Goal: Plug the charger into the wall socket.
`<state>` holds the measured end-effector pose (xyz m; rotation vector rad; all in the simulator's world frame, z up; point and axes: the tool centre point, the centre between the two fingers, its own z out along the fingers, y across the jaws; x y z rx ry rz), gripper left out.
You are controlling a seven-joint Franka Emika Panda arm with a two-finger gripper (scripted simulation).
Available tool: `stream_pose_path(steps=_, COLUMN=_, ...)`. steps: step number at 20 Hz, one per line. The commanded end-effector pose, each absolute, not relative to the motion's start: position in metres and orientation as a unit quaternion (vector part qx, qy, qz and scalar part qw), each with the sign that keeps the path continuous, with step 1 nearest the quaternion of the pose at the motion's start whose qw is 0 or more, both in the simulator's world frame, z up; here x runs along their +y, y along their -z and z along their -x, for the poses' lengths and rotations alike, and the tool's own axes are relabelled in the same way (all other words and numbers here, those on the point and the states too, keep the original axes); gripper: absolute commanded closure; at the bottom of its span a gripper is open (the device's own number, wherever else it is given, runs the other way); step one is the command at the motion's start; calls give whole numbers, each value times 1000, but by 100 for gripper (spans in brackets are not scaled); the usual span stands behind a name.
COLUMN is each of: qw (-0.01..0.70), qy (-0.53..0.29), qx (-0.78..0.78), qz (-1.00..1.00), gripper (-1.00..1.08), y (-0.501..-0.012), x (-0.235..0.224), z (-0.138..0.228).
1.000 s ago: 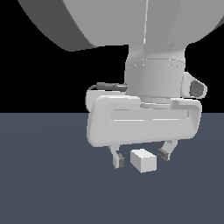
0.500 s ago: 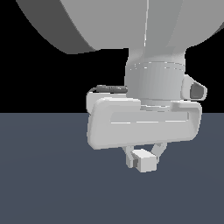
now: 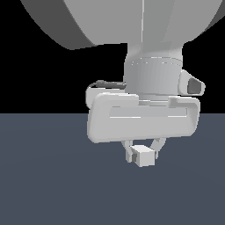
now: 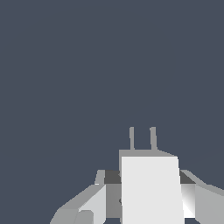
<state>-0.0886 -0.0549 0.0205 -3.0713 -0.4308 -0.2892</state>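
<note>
1. End effector [image 3: 142, 154] — hangs from the pale grey hand body of the arm at the middle of the exterior view. Its two fingers [image 3: 129, 154] are drawn in against the sides of the charger, clamped on it.
2. Charger [image 3: 144, 156] — small off-white block held between the fingers. It sits just below the wide hand body. In the exterior view it appears clear of the bench, though the gap under it cannot be judged for certain.
3. Charger, wrist view [image 4: 151, 190] — the block fills the lower middle of that picture as a bright white face. Two thin grey prongs [image 4: 142, 138] stand out from its far end, side by side and parallel, pointing away from the camera.
4. Fingers, wrist view [image 4: 94, 203] — grey pads flank the white block on both sides and touch it.
5. Bench [image 3: 48, 176] — flat dark slate-blue surface across the lower half of the exterior view. It also fills the whole background of the wrist view, plain and unmarked.
6. Arm [image 3: 154, 52] — large rounded grey links rise from the hand to the top edge of the exterior view against a black backdrop.
7. Wall socket — not seen in either view.
</note>
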Motion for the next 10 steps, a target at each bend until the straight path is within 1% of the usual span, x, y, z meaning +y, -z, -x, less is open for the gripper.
stream_pose_path(steps=1, qw=13, qy=94, qx=-132, qz=987, gripper=108, y=-29, x=-53, z=83)
stream_pose_path(steps=10, qw=9, qy=94, qx=-90, qz=991, gripper=108, y=-79, x=-45, z=53)
